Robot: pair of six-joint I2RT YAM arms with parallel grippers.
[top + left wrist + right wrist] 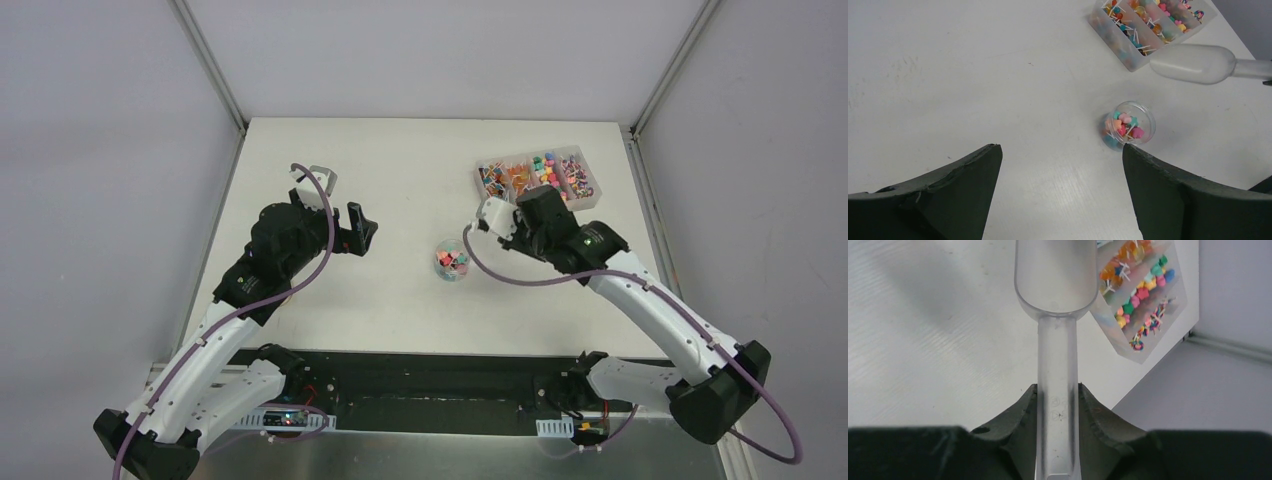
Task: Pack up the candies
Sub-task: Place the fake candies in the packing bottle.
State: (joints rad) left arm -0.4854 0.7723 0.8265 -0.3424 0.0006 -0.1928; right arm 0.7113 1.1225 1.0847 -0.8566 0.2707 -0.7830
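Some candies point(1124, 126) were in the little jar point(1149, 116), but most were not packed yet.
Many more sat in the box point(1110, 42) at the far right of the surface point(380, 190), near the jar. The right gripper point(1058, 405) pinched the handle of the clear scoop point(1055, 285), which looked empty and hung between box and jar. The left gripper point(1060, 150) was spread wide and held nothing. From above, the right arm hid part of the box, and it was hard to tell how full the jar was.
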